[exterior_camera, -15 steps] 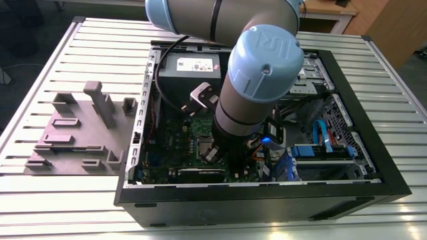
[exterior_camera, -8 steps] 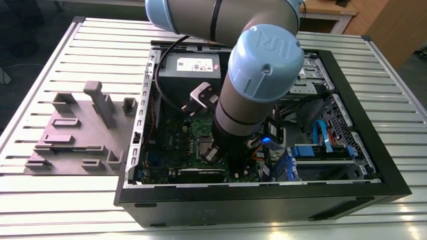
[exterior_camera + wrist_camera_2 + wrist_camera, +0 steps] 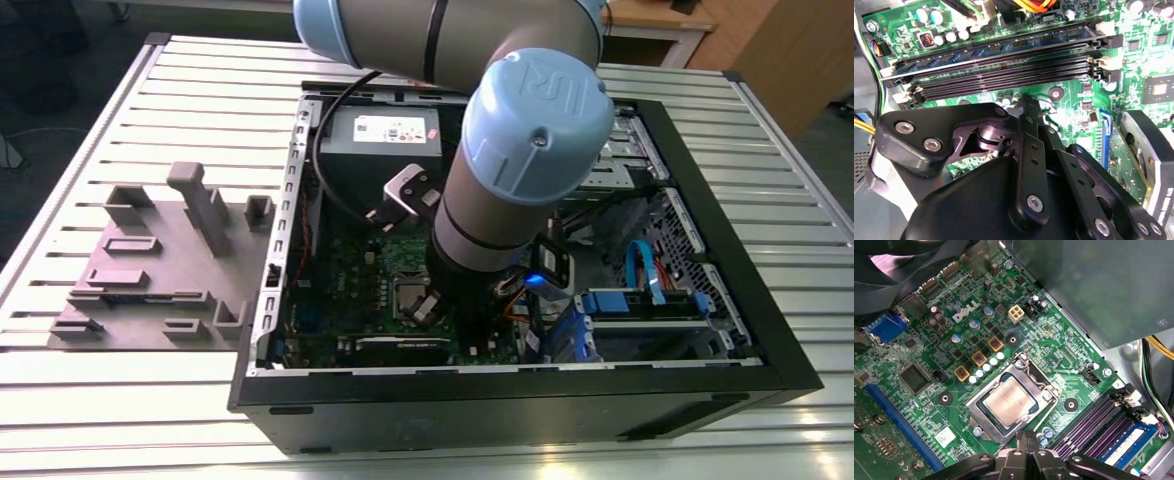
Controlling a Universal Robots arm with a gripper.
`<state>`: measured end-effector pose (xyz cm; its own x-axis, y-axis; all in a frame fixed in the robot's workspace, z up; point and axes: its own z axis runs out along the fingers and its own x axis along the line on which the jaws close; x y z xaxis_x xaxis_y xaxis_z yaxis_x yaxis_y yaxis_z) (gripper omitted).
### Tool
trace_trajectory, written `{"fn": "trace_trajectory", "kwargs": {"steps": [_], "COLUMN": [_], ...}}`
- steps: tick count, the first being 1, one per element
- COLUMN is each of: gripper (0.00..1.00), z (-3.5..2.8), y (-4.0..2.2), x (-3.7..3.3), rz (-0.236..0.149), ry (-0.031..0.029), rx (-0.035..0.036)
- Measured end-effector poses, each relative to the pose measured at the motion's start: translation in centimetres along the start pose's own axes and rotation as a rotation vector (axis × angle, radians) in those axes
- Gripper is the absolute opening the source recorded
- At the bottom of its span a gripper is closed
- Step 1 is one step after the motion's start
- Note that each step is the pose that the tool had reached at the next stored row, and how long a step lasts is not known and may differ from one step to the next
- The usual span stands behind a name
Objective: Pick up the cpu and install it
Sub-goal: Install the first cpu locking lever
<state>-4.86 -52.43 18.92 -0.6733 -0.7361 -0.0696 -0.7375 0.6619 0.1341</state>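
Note:
The cpu [image 3: 1006, 401] is a small silvery square chip lying flat inside the metal socket frame [image 3: 975, 402] of the green board [image 3: 919, 405]. In the first wrist view my gripper [image 3: 1026, 437] hovers just beside the socket's edge, apart from the chip, its black fingers pressed together with nothing between them. The second wrist view shows the same shut fingertips [image 3: 1026, 102] above the board near the memory slots [image 3: 1004, 75]. In the exterior view the arm [image 3: 514, 180] reaches down into the open computer case [image 3: 507, 400], hiding only the right edge of the socket area [image 3: 416, 302].
A large grey power box [image 3: 1094, 285] stands close beside the socket. Memory slots [image 3: 1094, 425], a blue connector [image 3: 884, 327] and a black fan [image 3: 904, 260] surround the socket. Outside the case, a grey fixture tray [image 3: 160, 260] lies at the exterior view's left.

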Motion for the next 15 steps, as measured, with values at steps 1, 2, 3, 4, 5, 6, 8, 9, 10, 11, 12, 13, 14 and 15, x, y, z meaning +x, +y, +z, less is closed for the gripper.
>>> {"fn": "trace_trajectory", "kwargs": {"steps": [1,2,3,4,5,6,8,9,10,11,12,13,14,15], "gripper": [0.10,0.10,0.10,0.10,0.10,0.10,0.10,0.10,0.10,0.10,0.10,0.10,0.10,0.10], "z": [-0.01,-0.01,-0.01,-0.01,-0.03,-0.04,-0.06,-0.06,-0.07,-0.07,-0.07,-0.07,-0.07,-0.07], "y": [0.00,-0.02,-0.05,-0.08,-0.13,-0.18,-0.25,-0.28,-0.29,-0.30,-0.31,-0.31,-0.31,-0.32], "x": [0.01,0.03,0.05,0.09,0.14,0.20,0.28,0.31,0.33,0.34,0.34,0.35,0.35,0.36], "rz": [0.000,-0.001,-0.001,-0.002,-0.003,-0.003,-0.004,-0.005,-0.005,-0.005,-0.005,-0.006,-0.006,-0.006], "ry": [0.0001,0.0002,0.0000,0.0000,0.0003,0.0006,0.0007,0.0007,0.0008,0.0009,0.0007,0.0005,0.0005,0.0004], "rx": [-0.0001,-0.0001,-0.0002,-0.0003,-0.0002,-0.0001,-0.0002,-0.0003,-0.0003,-0.0003,-0.0004,-0.0006,-0.0006,-0.0008]}}
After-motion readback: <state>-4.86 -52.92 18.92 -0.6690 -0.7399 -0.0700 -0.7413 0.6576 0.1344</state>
